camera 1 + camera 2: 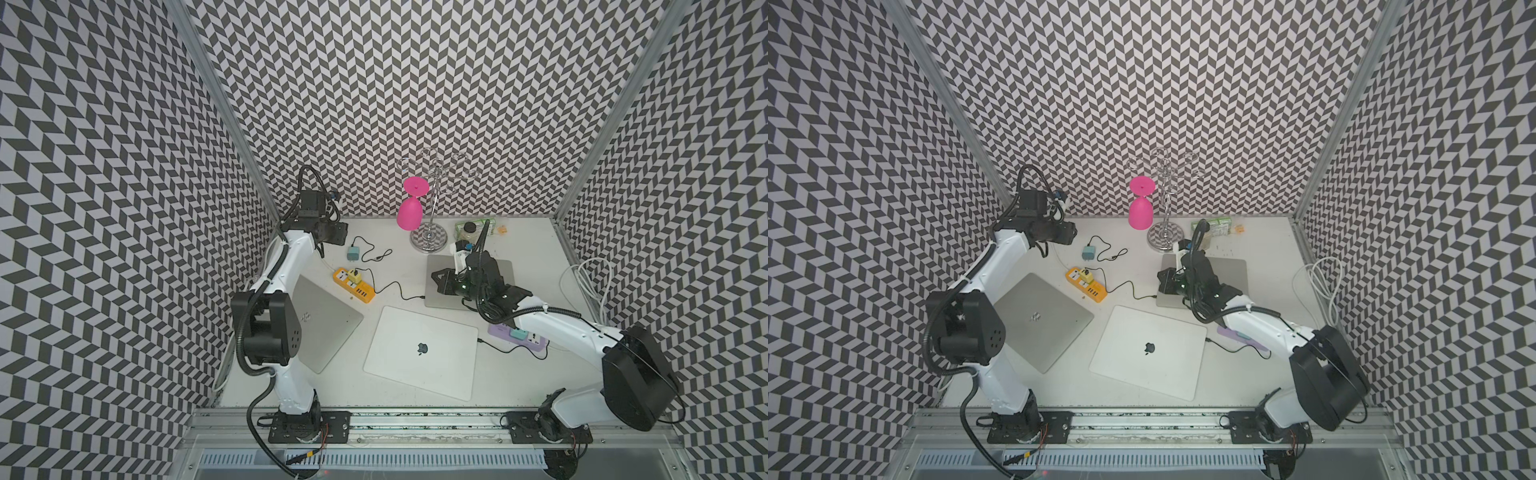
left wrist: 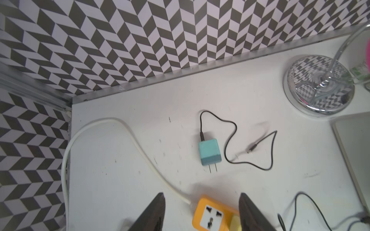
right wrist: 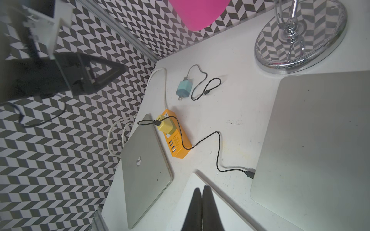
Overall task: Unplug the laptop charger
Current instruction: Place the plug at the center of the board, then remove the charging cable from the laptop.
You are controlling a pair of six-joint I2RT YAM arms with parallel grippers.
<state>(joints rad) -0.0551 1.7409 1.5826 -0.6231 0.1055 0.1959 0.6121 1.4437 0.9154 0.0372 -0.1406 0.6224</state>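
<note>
Nearest on the desk (image 1: 498, 374) lies a closed white laptop (image 1: 422, 351), logo up. Just to its right sits a purple power strip (image 1: 536, 341), partly under the right arm; a thin dark lead runs from that side into the laptop's right edge. To the left, a closed silver laptop (image 1: 328, 332) rests at an angle, its near-left part hidden by the left arm.

Further back on the right lies a closed grey laptop (image 3: 320, 140). The right fingers (image 3: 197, 208) are pressed together with nothing between them, above the left part of this laptop.

Left of it lies an orange power strip (image 1: 360, 291), running diagonally. A yellow charger (image 1: 354, 275) stands plugged into it, and its black cable (image 1: 390, 284) winds right across the desk into the grey laptop's left edge. The socket at the strip's far end is empty.

The left fingers (image 2: 154, 212) stand moderately apart and hold nothing; in the wrist view the strip's far end shows between them, lower down.

Beyond the strip the blue charger (image 2: 209, 152) lies flat on the desk – free of any socket, near the strip but not touching, its two prongs pointing back toward it. Its thin black lead (image 2: 230, 128) loops beside it, the far end loose.

At the back stands a chrome glass rack (image 1: 428, 240) with a pink glass (image 1: 409, 214) hanging upside down from it.
</note>
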